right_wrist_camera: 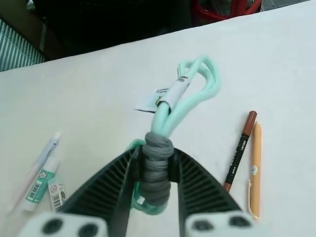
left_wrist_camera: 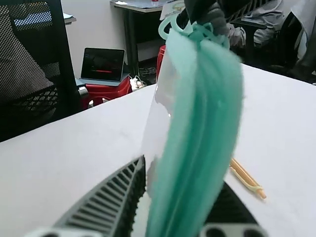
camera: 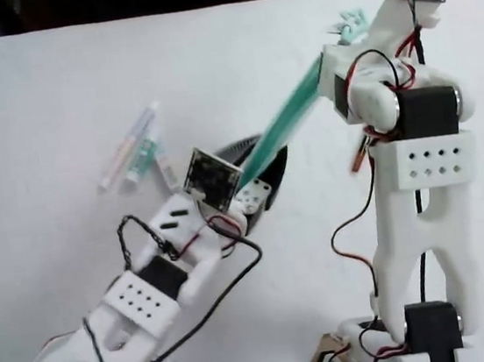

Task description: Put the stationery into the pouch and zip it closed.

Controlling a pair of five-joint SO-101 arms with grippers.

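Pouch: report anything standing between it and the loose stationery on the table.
Nothing visible lies between them. The pouch is stretched between the left gripper and right gripper, both shut on it. Loose pens lie to one side, a brown pencil and orange pen to the other.

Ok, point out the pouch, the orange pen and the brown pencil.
pouch (left_wrist_camera: 197, 138), left wrist view, middle of its green fabric side.
orange pen (right_wrist_camera: 254, 170), right wrist view, midway along the barrel.
brown pencil (right_wrist_camera: 240, 151), right wrist view, midway along the dark shaft.
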